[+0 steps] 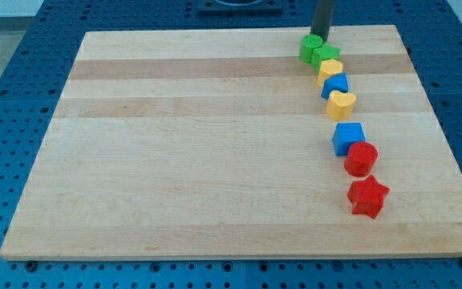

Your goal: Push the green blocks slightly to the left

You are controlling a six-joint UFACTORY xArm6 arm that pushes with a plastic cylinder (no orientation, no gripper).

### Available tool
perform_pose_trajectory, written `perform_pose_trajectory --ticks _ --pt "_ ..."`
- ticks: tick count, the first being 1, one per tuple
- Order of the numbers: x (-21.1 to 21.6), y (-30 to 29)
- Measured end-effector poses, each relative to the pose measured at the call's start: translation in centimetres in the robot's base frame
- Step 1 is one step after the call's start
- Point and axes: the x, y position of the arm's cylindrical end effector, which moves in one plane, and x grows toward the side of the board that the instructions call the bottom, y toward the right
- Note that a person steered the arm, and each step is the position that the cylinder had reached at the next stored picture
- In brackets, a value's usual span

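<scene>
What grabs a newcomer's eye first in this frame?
A curving chain of coloured blocks down the view's right: green cylinder, green star, then yellow, blue and red pieces, ending in the red star. My tip sits at the green pair, top right.

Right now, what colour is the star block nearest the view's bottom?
Red star, clearest in the camera view.

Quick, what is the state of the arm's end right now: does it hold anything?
My tip: a plain rod, no jaws, holding nothing; it stands at the green cylinder, at the board's top edge, just above the green star.
</scene>
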Motion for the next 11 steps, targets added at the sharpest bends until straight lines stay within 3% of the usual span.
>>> perform_pose_trajectory --ticks 2,3,5,6,9,11 --pt "0.0 1.3" --pt "0.5 4.8" --pt "5.7 3.4" --pt "6.1 3.0" --pt "5.0 -0.7" --pt "2.9 3.7"
